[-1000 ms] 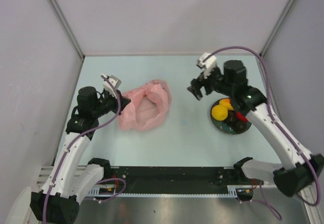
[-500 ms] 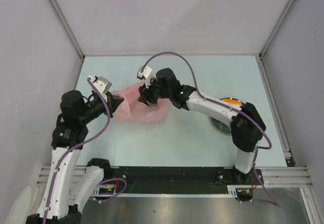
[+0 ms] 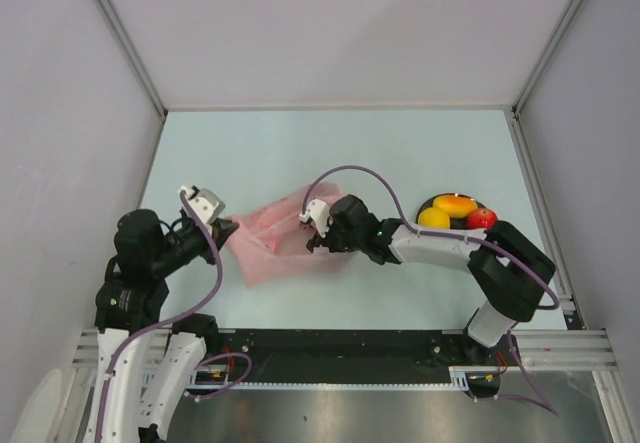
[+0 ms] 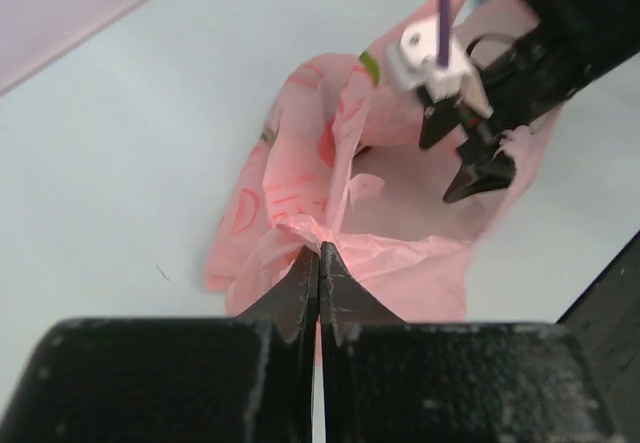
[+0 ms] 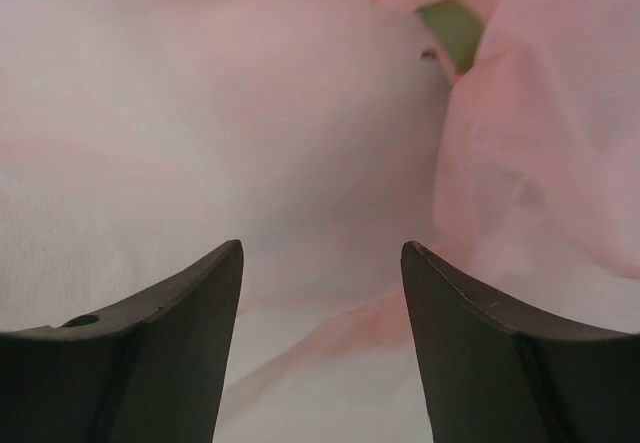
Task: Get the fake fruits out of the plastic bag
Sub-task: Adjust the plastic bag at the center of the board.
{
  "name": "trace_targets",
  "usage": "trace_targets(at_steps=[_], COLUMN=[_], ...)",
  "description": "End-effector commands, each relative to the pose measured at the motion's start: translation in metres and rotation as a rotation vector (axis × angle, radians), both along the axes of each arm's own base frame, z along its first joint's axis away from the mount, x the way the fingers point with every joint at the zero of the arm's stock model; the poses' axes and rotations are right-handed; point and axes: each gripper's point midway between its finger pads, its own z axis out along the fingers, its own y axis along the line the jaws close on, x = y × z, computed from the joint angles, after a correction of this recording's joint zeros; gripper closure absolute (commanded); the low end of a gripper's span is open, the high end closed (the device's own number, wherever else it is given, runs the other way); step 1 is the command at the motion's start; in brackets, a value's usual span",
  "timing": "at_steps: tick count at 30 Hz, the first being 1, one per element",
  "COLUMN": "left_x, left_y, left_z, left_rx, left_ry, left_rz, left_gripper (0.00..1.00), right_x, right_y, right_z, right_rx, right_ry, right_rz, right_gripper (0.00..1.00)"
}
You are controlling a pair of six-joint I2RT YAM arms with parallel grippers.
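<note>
The pink plastic bag (image 3: pixel 272 245) lies crumpled left of the table's middle. My left gripper (image 3: pixel 232 231) is shut on its left edge; the left wrist view shows the fingers pinching a fold of the bag (image 4: pixel 380 263). My right gripper (image 3: pixel 312 235) is open with its tips inside the bag's mouth, and it also shows in the left wrist view (image 4: pixel 470 153). In the right wrist view the gripper (image 5: pixel 322 253) is open with only the pink bag (image 5: pixel 300 113) and a green patch (image 5: pixel 455 28) between its fingers. Two yellow-orange fruits (image 3: pixel 455 204) and a red apple (image 3: pixel 481 218) lie on the plate. The grape bunch is out of view.
The dark round plate (image 3: pixel 462 226) holding the fruits sits at the right, behind my right forearm. Grey walls close the table at the left, back and right. The arm bases and a black rail run along the near edge.
My right arm swung left from the plate to the bag and put its open gripper into the mouth. My left gripper drew back toward the near left, pulling the bag with it.
</note>
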Motion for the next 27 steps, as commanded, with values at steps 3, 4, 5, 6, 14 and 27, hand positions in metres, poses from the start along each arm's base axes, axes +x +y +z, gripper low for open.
trace_targets(at_steps=[3,4,5,6,14,27], left_x=[-0.018,-0.021,-0.025,-0.027,0.039,0.057], left_y=[-0.003,-0.005,-0.008,-0.011,-0.026,-0.047], left_z=[-0.018,-0.014,-0.010,-0.009,0.108,0.215], left_rx=[0.055,0.041,0.033,0.024,-0.116,-0.274], left_ry=[-0.028,-0.034,-0.035,-0.036,-0.234,-0.303], left_rz=[-0.081,-0.092,-0.110,-0.129,-0.116,-0.182], left_gripper=[1.00,1.00,1.00,1.00,1.00,1.00], right_x=[0.017,0.022,0.027,0.034,0.160,0.232], right_y=[-0.002,0.001,0.001,0.000,0.014,-0.087], right_z=[0.034,0.038,0.039,0.038,0.085,0.201], right_rx=[0.054,0.066,0.072,0.071,0.150,0.172], right_ry=[-0.175,-0.199,-0.212,-0.230,-0.439,-0.690], right_rz=[0.016,0.014,0.004,-0.020,-0.257,-0.569], right_gripper=[0.25,0.23,0.20,0.19,0.13,0.08])
